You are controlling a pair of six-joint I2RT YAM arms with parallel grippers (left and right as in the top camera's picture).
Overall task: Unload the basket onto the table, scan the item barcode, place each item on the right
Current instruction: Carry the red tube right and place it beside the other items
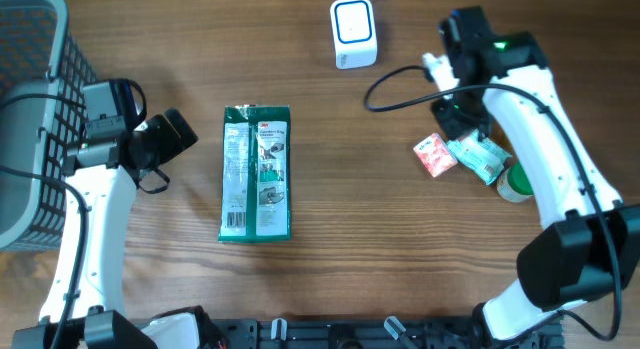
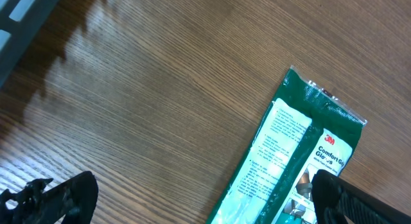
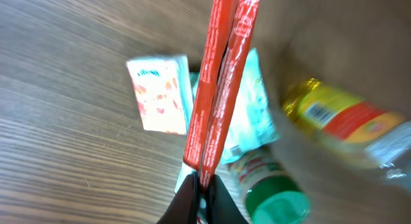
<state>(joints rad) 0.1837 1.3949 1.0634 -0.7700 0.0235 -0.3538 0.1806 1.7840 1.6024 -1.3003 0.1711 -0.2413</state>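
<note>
Red foil packet [image 3: 221, 76], thin and seen edge-on, is the item in play: it hangs pinched by one end in the right gripper [image 3: 200, 198], whose jaws are closed tight on it. Holding it by the edge leaves both flat faces bare, which is probably the reason for the grip, since a barcode on either face could then be turned toward a reader. The wrist view shows only the packet's edge, so I cannot tell which face carries the code.

Below the packet lies the pile it hangs over, on the right of the table [image 1: 330, 249]: a pink tissue pack [image 3: 157, 95], a pale teal sachet [image 3: 253, 115], a green-capped bottle [image 3: 273, 201] and a yellow bottle [image 3: 347, 121], blurred. They sit bunched together, some touching.

Further out, the white scanner [image 1: 354, 31] stands at the far edge with its blue-ringed face up, well apart from the right gripper. My judgement is that the packet is about to be let go onto the pile, not carried over and presented to it.

On the left, a green glove pack [image 1: 256, 172] lies flat with its printed label up. The left gripper [image 1: 172, 134] hovers just beside it, jaws spread wide and holding nothing, likely placed to take that pack next. A dark mesh basket [image 1: 30, 109] sits at the far left.
</note>
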